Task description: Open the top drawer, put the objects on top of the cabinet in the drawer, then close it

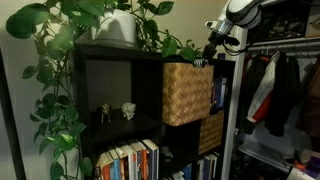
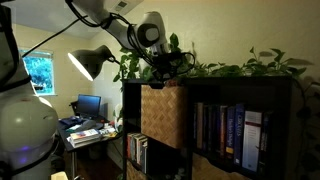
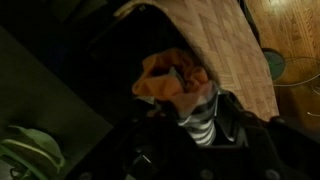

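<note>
Here the top drawer (image 1: 188, 92) is a large square bin of tan wicker with a basket-weave front. It sits in the upper cube of the tall black cabinet (image 1: 110, 75) and juts partly out of its compartment in both exterior views. The hand (image 1: 208, 55) hangs just above the drawer's open top, near its rim. Its fingers stand about half open; they are small and dark against the leaves. In the wrist view an orange and striped thing (image 3: 180, 85) lies below the hand, beside the drawer's woven wall, but whether it is gripped is unclear. Two tiny trinkets (image 1: 128, 110), one dark and one whitish, stand in the open cube next to the drawer. A white plant pot (image 1: 120, 28) sits on top of the cabinet among trailing leaves.
</note>
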{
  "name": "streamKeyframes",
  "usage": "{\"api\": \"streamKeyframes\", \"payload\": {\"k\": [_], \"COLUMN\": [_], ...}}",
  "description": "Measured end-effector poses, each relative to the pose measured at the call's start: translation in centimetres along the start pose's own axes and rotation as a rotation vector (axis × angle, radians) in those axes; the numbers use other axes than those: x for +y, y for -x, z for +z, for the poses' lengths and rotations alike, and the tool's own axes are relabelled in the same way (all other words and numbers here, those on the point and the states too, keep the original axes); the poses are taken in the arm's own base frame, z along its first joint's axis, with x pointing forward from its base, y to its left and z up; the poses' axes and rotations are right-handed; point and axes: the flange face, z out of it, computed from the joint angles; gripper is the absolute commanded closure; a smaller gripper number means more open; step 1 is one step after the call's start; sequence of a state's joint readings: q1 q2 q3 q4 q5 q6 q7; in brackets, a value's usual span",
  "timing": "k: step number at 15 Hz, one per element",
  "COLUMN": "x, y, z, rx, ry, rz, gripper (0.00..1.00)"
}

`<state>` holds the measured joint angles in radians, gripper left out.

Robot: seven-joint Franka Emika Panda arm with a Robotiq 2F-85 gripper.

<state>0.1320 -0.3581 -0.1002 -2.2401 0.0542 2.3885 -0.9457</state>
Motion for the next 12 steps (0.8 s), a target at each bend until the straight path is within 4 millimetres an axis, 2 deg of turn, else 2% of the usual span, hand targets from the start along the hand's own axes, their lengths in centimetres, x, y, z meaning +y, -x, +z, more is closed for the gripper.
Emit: {"api": "streamKeyframes", "payload": {"k": [2,5,6,7,8,12], "x": [0.1,0.6,0.8,1.0,1.1,1.4], "y": [-0.1,-0.6,-0.9,-1.1,-1.2,-0.8], "z": [-0.4,-1.8,-2.4,-2.8,-3.2,-3.6], "rx": [0.003,0.021,0.028,0.033,0.036,0.006], "ry": [0.009,0.033,0.043,0.049,0.052,0.015], "rz": [-0.008,-0.009,-0.003,0.009,0.030,0.149], "gripper": [0.05,0.00,0.06,0.25,0.27,0.54]}}
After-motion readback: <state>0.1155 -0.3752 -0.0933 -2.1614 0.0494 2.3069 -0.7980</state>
